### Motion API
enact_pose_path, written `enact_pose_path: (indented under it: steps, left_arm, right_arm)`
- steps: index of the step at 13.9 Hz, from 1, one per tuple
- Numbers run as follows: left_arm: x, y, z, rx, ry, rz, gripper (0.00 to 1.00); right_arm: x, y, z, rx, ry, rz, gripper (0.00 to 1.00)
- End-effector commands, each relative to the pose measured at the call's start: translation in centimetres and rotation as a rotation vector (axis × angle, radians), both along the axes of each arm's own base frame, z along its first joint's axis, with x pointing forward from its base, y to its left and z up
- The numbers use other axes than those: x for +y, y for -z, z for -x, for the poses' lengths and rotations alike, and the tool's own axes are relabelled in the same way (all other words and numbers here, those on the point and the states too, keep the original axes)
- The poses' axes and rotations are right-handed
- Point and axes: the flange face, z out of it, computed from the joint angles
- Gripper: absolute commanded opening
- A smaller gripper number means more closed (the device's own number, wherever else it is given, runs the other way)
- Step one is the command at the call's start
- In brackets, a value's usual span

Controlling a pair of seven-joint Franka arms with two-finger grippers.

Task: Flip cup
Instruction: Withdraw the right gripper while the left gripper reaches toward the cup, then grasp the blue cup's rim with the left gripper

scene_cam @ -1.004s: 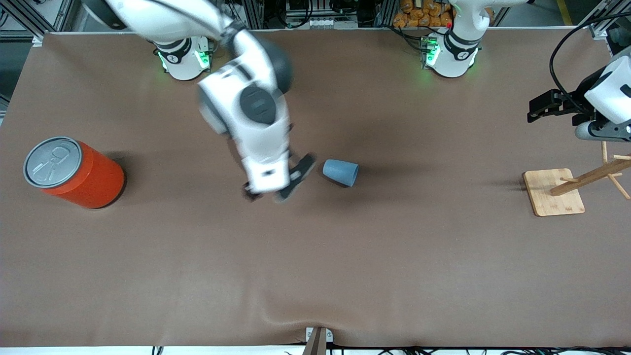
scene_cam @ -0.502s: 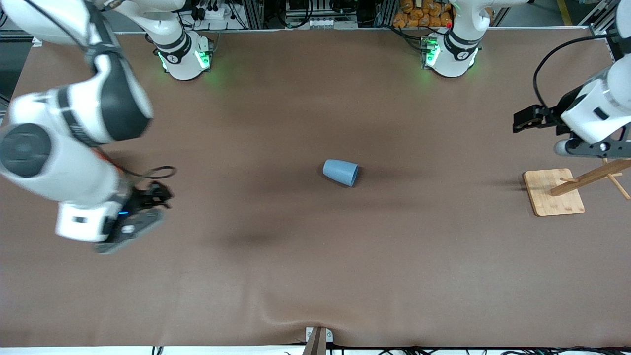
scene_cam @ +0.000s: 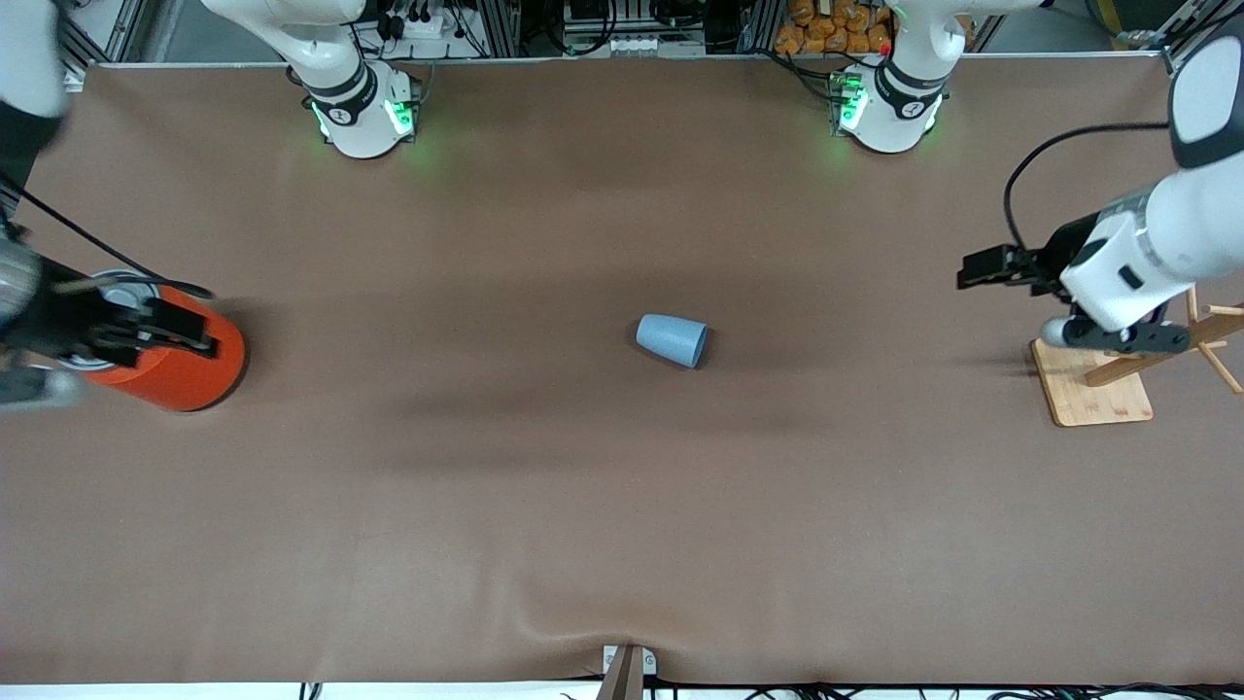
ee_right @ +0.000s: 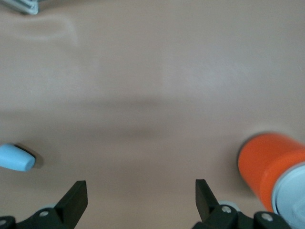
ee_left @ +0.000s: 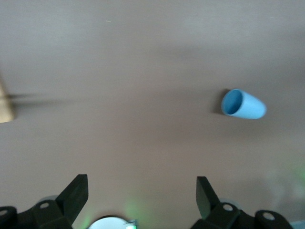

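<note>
The light-blue cup (scene_cam: 672, 339) lies on its side in the middle of the brown table, its mouth turned toward the left arm's end. It also shows in the left wrist view (ee_left: 243, 104), darker blue inside, and in the right wrist view (ee_right: 16, 158). My left gripper (scene_cam: 1116, 335) hangs in the air over bare table between the wooden stand and the cup, open and empty (ee_left: 142, 191). My right gripper (scene_cam: 39, 389) hangs in the air by the orange can, open and empty (ee_right: 141, 193). Both are well away from the cup.
A large orange can (scene_cam: 185, 360) with a grey pull-tab lid stands at the right arm's end and shows in the right wrist view (ee_right: 267, 162). A wooden peg stand on a square base (scene_cam: 1088, 384) stands at the left arm's end.
My right arm swung away from beside the cup to the can at its end of the table. My left gripper shifted a little toward the cup's side. The cup stayed still.
</note>
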Motion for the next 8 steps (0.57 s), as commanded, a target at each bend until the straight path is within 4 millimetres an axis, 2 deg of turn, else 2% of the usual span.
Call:
enact_pose_path:
  steps: [1, 2, 3, 4, 7, 8]
  left_arm:
    - [-1.9, 5.5, -2.5, 0.052, -0.042, 0.113, 1.0]
    - [-2.6, 7.8, -2.8, 0.072, -0.059, 0.149, 1.0]
    - [-4.3, 10.1, -2.9, 0.086, -0.071, 0.191, 1.0]
    - [-5.9, 12.4, -2.9, 0.109, -0.093, 0.24, 1.0]
    - [-11.9, 19.8, -2.8, 0.188, -0.11, 0.298, 1.0]
    - [-13.2, 22.0, -2.9, 0.197, -0.125, 0.302, 1.0]
  right_arm:
    - [-1.3, -1.4, 5.3, 0.025, 0.094, -0.023, 1.0]
    - [-1.8, -1.7, 7.0, 0.022, 0.105, -0.022, 1.0]
    - [-2.2, -2.3, 8.3, 0.017, 0.111, -0.02, 1.0]
    - [-1.8, -2.5, 9.2, 0.02, 0.099, 0.001, 1.0]
    - [-1.1, -2.6, 9.6, 0.022, 0.078, 0.04, 1.0]
    - [-1.0, -2.7, 9.7, 0.025, 0.062, 0.039, 1.0]
